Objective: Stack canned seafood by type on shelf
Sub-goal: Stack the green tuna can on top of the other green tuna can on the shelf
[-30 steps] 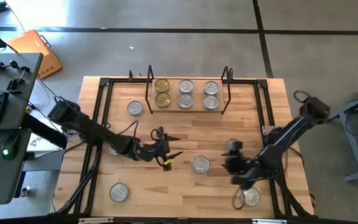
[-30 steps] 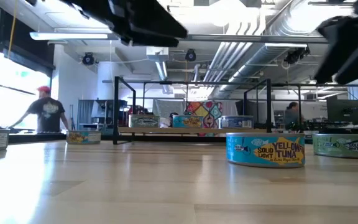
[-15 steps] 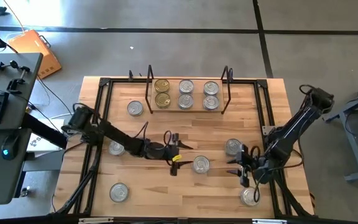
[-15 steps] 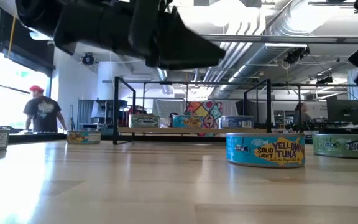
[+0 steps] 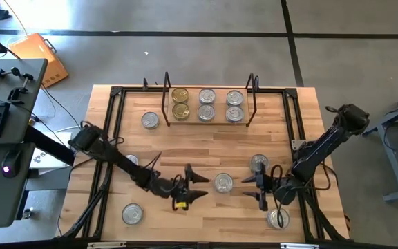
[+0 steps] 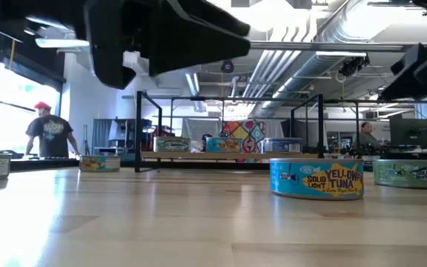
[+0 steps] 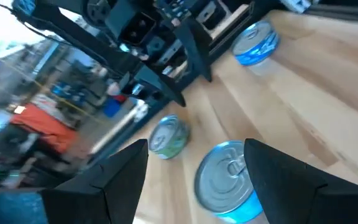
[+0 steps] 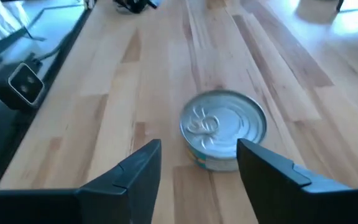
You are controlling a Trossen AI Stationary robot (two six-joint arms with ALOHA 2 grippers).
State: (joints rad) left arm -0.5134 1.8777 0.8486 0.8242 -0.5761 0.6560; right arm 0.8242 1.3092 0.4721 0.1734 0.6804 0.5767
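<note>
High view: a loose can [image 5: 223,182] lies on the desk between the left gripper [image 5: 193,187] and right gripper [image 5: 260,185], both empty with jaws open, well short of the shelf [image 5: 208,119]; an approach is judged underway, closure needed next.

Both arms are built of dark, near-black segmented links with rounded joint housings, and thin black cables loop loosely alongside the left arm [image 5: 116,155] and the right arm [image 5: 323,146]. The left gripper [image 5: 197,187] ends in two slim, tapering black fingers [image 7: 98,183] with flat angular faces, and a small yellow part [image 5: 180,204] shows at its base. The right gripper [image 5: 259,189] carries matching matte-black fingers [image 8: 120,180], broad at the root and narrowing to blunt, chamfered tips.
</note>
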